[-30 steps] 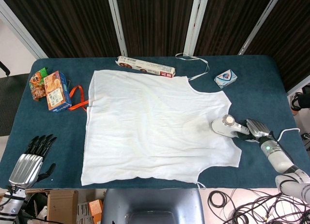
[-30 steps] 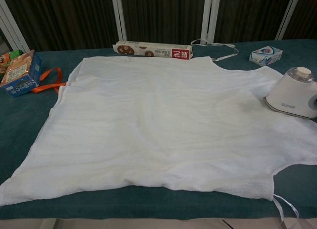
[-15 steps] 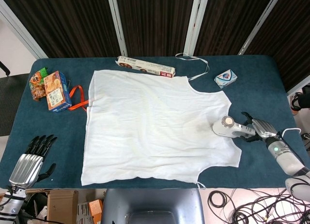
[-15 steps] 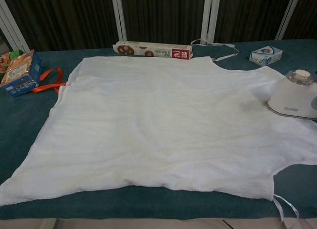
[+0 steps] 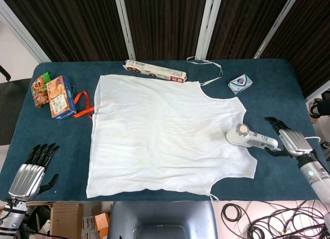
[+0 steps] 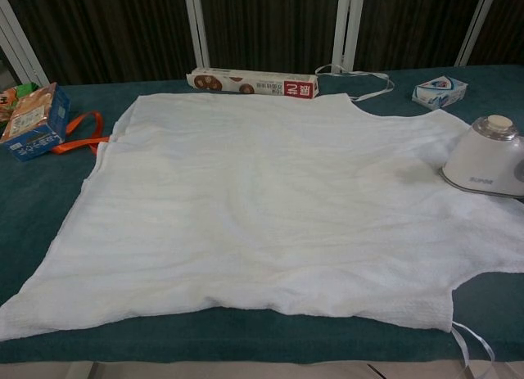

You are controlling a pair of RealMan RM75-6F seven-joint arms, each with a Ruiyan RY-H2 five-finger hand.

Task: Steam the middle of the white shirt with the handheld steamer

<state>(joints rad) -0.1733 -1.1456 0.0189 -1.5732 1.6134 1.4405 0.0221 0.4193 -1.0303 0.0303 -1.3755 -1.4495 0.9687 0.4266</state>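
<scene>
The white shirt lies spread flat on the blue table. The white handheld steamer rests head-down on the shirt's right edge, its handle pointing right. My right hand hovers just right of the handle end with fingers spread, apart from it and holding nothing. My left hand hovers over the table's near left corner, fingers straight and empty. The chest view shows neither hand.
A long cookie box lies behind the shirt. A small blue-white box sits at back right. An orange snack box, a snack bag and an orange strap are at the left. White ribbon trails at the back.
My right hand has let go of the steamer handle and drawn back to the right. The steamer stays on the shirt's right edge, slightly shifted. The left hand has not moved.
</scene>
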